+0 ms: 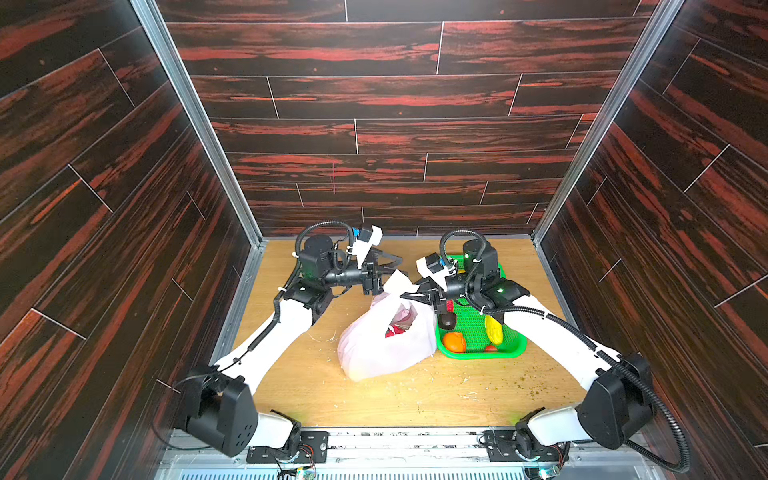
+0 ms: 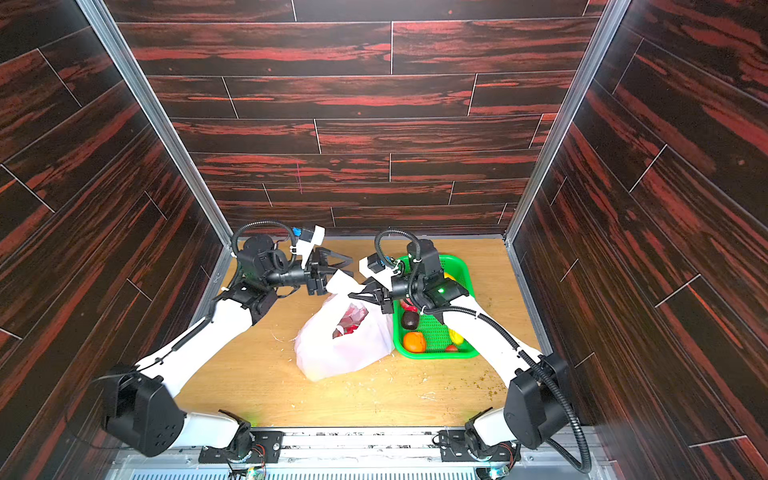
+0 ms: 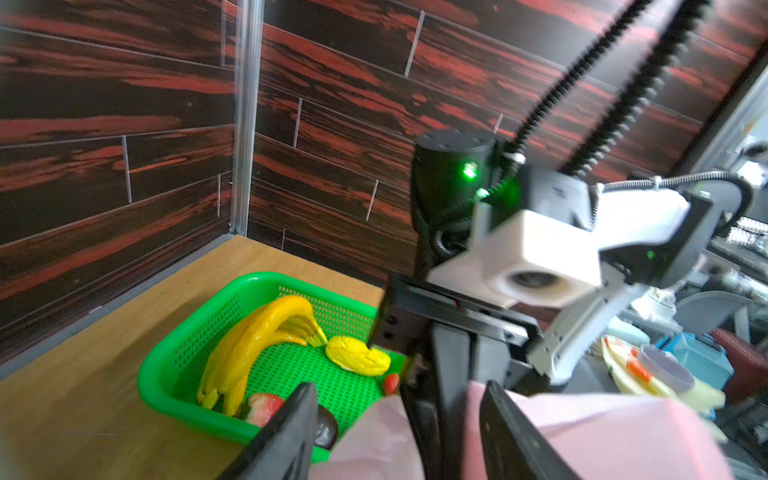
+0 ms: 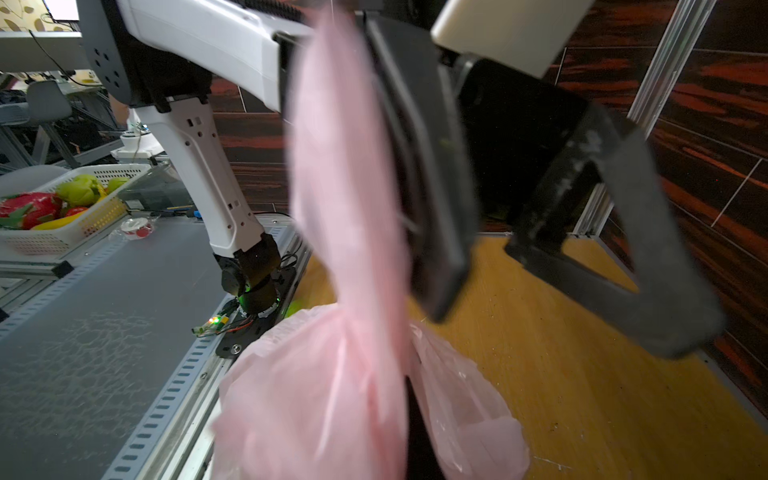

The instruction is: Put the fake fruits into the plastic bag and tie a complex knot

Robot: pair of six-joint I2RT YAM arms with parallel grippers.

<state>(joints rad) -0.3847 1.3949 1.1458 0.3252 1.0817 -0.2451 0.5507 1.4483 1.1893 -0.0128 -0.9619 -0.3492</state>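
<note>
The plastic bag sits slumped mid-counter, just beside the green basket. The right end effector is clenched on a handle strip and holds it up above the bag. This likely keeps the strip taut and reachable for the other arm. The left end effector hangs released, its fingers partly open at the strip's loose top. In the right wrist view the strip runs right alongside one finger, so I judge it is placed for a hand-over or a wrap.

No knot shows yet, and the packing looks unfinished: an orange, a dark purple ball, a banana bunch, a lemon and a strawberry lie in the basket.

Something red shows through the bag's mouth, but which fruit it is cannot be told. The right arm covers part of the basket, both wrist views are blurred, and the second handle strip cannot be made out.
</note>
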